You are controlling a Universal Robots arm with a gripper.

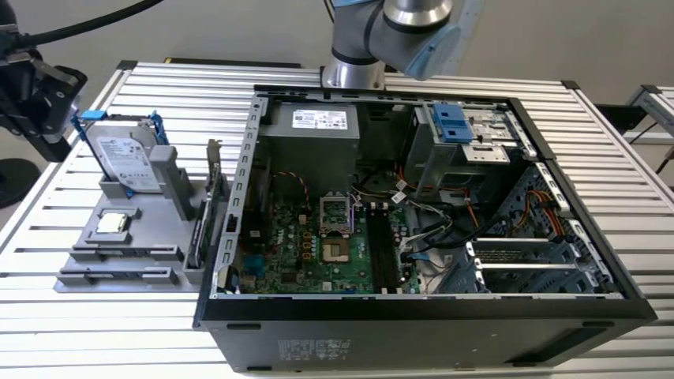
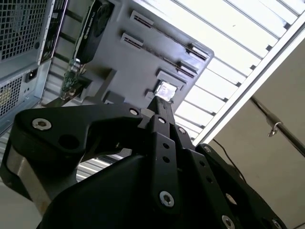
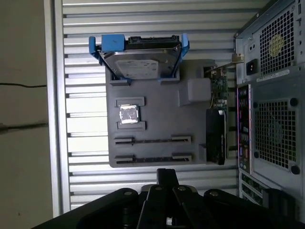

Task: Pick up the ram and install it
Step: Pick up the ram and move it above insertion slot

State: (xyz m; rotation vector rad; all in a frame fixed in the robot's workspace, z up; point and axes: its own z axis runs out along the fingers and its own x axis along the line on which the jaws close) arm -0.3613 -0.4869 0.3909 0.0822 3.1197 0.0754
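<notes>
- The gripper [image 3: 167, 175] hangs at the upper left of the exterior view, up over the grey tray [image 1: 95, 267]. In both wrist views its black fingers look pressed together, with nothing pinched between them.
- And the ram? I cannot pin it down. The two slotted holders [image 1: 118, 253] on the tray, lower left of the exterior view, show as low grey rails. The memory slots [image 1: 384, 253] on the motherboard [image 1: 305, 253], mid-frame inside the open case [image 1: 421, 324], show as long dark strips. I cannot tell whether a stick sits in either place.
- On the tray, the hard drive [image 1: 125, 162] stands on edge and a processor chip [image 1: 114, 223] lies in its pocket. An upright card [image 1: 216, 197] stands between the tray and the case.
- My read on handling: a ram stick is light, thin and stiff, but fragile.
- It should be pinched across its flat faces near the middle of the top edge, clear of the contact edge, and kept square so it doesn't twist.
</notes>
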